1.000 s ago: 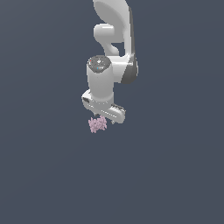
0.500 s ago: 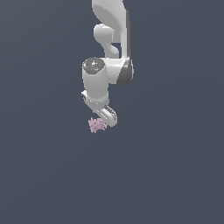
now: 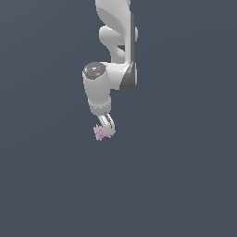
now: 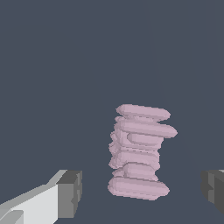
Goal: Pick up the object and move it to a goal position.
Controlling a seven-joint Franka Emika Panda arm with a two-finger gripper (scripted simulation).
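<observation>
- Exterior view: the white arm (image 3: 113, 51) comes down from the upper edge of the picture, bends at a grey-capped joint and ends in the gripper (image 3: 108, 128) near the middle of the frame.
- The gripper points downward and leans slightly toward the exterior view's right.
- The object (image 3: 100, 132), a small pale-pink lump with a spiky outline, sits right at the gripper's tip, on the side toward the exterior view's left; in this view it looks to be touching or just beside the fingers.
- The surroundings are one flat, dark blue-grey field, so whether the object rests on a tabletop or hangs above one cannot be told.
- Wrist view: the object (image 4: 140, 151) appears as a stack of rounded pink ridges, standing between the two dark finger pads and about as close to the one at the frame's edge as to the other.
- One pad (image 4: 70, 193) sits on a white finger; the other pad (image 4: 214, 190) is only partly in frame.
- The gripper is released: its jaws stand spread wide, with clear dark gaps between each pad and the object, so neither pad touches it here.
- The object is much narrower than the spread of the jaws.
</observation>
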